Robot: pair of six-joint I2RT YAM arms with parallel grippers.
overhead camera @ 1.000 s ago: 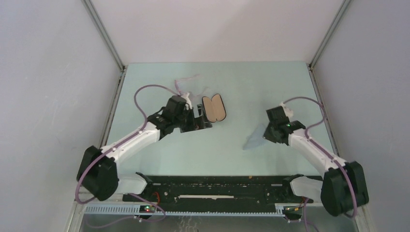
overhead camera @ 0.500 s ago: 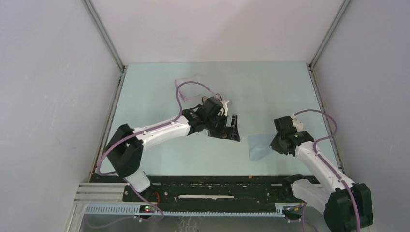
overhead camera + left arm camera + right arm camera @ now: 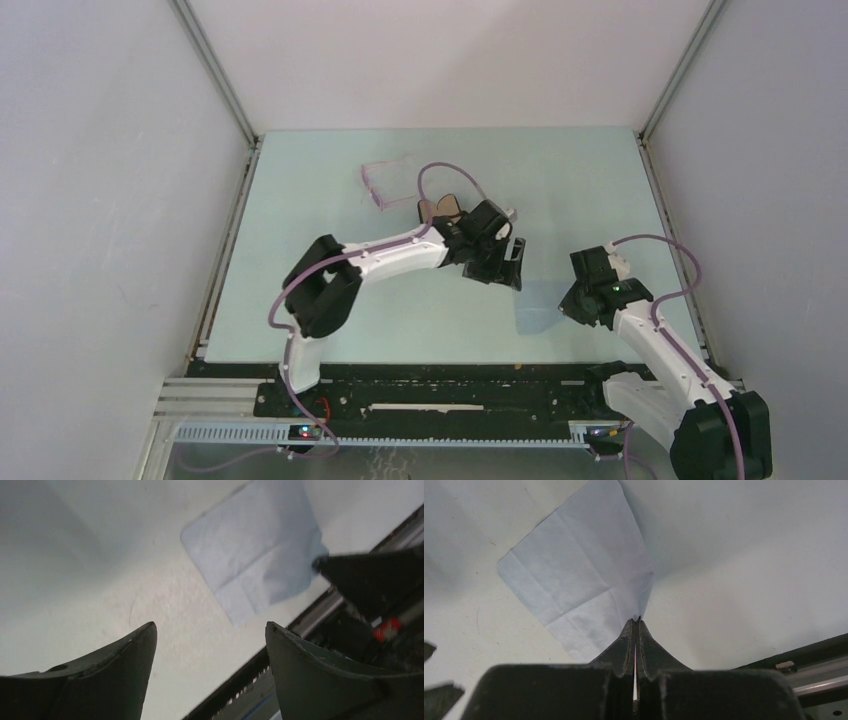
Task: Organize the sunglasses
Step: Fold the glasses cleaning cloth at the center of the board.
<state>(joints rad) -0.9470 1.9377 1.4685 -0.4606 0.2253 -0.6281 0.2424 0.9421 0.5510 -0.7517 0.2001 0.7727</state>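
Near right on the table point(image 3: 420, 330), we note the right gripper point(image 3: 636, 622) pinched fully closed on one corner of the blue-grey cloth point(image 3: 579, 580). That corner is lifted and the rest lies flat. Compared with a second ago, the right arm has drawn back toward the near edge and the cloth has come with it.

Just left of and beyond the cloth hangs the left gripper point(image 3: 210, 625). Its jaws are spread wide with nothing between them, and the cloth is in its wrist view. A second ago it stood left of the case point(image 3: 437, 208); it has since swung right, past the case.

Farther back, the case is partly hidden behind the left arm. Farthest, left of centre, the sunglasses point(image 3: 385, 182) lie on the table, untouched and in the same spot as before.
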